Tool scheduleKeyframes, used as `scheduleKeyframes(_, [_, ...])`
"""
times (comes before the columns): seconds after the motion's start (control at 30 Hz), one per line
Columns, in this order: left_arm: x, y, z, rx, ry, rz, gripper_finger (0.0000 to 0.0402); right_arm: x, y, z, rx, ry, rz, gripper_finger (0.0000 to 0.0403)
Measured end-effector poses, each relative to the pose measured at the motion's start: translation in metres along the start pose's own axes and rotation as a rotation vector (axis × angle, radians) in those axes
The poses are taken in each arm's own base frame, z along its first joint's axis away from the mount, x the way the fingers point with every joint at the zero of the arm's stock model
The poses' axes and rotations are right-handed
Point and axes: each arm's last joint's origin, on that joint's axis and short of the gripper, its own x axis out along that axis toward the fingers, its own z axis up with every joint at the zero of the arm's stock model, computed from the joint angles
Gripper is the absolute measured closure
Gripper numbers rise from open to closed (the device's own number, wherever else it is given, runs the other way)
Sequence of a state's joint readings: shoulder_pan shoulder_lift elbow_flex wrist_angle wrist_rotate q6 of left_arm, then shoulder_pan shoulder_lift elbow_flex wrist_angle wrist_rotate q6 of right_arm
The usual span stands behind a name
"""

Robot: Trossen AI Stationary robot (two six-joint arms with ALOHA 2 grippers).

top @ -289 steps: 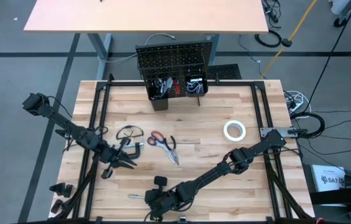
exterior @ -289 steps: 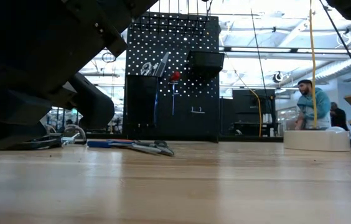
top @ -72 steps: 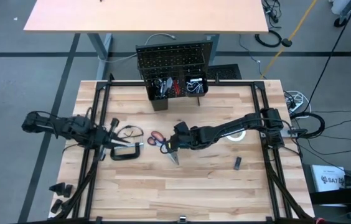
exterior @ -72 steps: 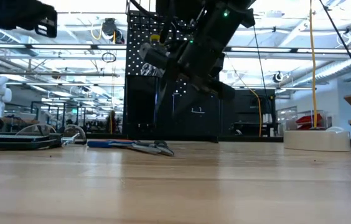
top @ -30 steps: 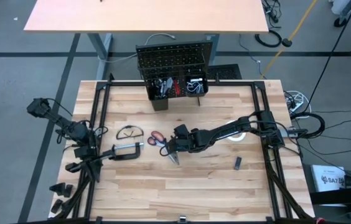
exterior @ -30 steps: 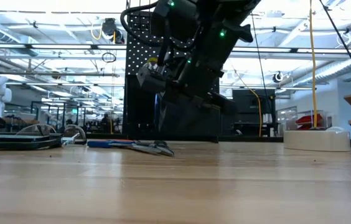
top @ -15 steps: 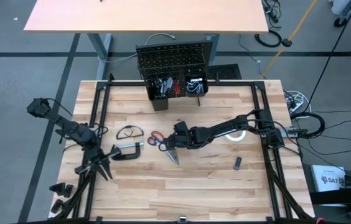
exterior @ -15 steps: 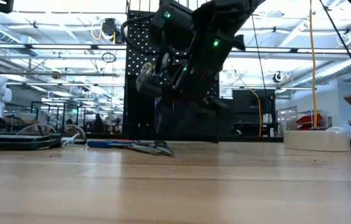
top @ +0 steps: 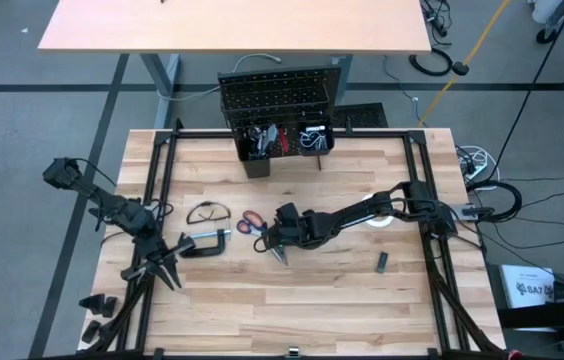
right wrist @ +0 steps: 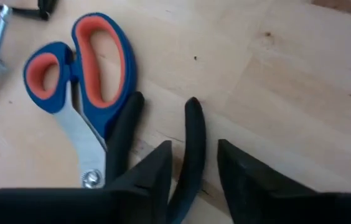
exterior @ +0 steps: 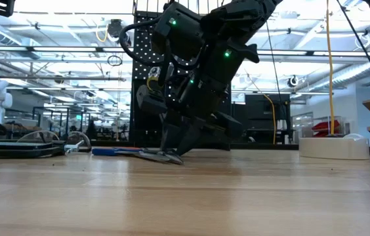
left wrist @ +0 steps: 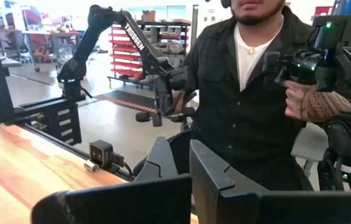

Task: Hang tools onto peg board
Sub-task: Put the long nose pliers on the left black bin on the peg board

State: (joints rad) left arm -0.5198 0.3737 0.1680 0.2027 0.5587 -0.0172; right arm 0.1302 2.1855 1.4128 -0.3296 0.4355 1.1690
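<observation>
The black-handled pliers (top: 279, 252) lie flat on the table next to the blue-and-orange scissors (top: 251, 222). My right gripper (top: 273, 241) is open and low over the pliers. In the right wrist view its fingers (right wrist: 158, 163) stand on either side of one pliers handle (right wrist: 193, 134). I cannot tell whether they touch it. The scissors (right wrist: 82, 68) lie just beyond. My left gripper (top: 160, 272) is open and empty at the table's near left, past the black C-clamp (top: 206, 243). The safety glasses (top: 207, 212) lie flat. The peg board (top: 282, 95) stands at the far edge.
The white tape roll (top: 378, 212) lies partly under my right arm, and a small black piece (top: 382, 262) lies nearer. Bins (top: 284, 140) with tools sit at the peg board's foot. A person (left wrist: 250, 93) stands beyond the table's near edge.
My right gripper has come across to the pliers and tipped more steeply, moving away from the near edge. My left gripper has swung from beside the C-clamp's screw end toward the table's near edge and then kept still. The clamp stays on the table.
</observation>
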Motion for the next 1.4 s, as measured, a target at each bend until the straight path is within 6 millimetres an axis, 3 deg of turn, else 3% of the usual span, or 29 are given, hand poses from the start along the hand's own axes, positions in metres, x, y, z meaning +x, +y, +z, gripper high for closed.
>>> scheduleKeyframes(0.2, [0.000,0.000,0.000,0.002,0.004,0.000,0.0402,0.000,-0.004,-0.012,-0.119,-0.015,-0.080,0.0382])
scheduleKeyframes(0.47, [0.000,0.001,0.000,-0.002,0.001,0.021,0.0402,-0.017,0.012,-0.005,-0.298,-0.151,-0.088,0.0384])
scheduleKeyframes(0.63, [-0.001,0.005,0.001,-0.017,-0.017,0.189,0.0402,-0.057,0.037,0.015,-0.343,-0.394,-0.079,0.0387])
scheduleKeyframes(0.73, [-0.002,0.009,0.001,-0.022,-0.023,0.315,0.0402,-0.071,0.040,0.022,-0.348,-0.474,-0.091,0.0387])
scheduleKeyframes(0.9, [-0.002,0.010,0.002,-0.016,-0.025,0.368,0.0402,-0.095,0.046,0.041,-0.297,-0.608,-0.083,0.0387])
scheduleKeyframes(1.07, [-0.003,0.012,0.004,-0.013,-0.050,0.435,0.0402,-0.089,0.049,0.061,-0.282,-0.671,-0.055,0.0387])
scheduleKeyframes(1.23, [-0.005,0.015,0.006,-0.011,-0.078,0.550,0.0402,-0.078,0.048,0.079,-0.347,-0.718,0.138,0.0387])
scheduleKeyframes(1.4, [-0.007,0.017,0.006,-0.013,-0.082,0.640,0.0402,-0.078,0.042,0.098,-0.389,-0.882,0.324,0.0387])
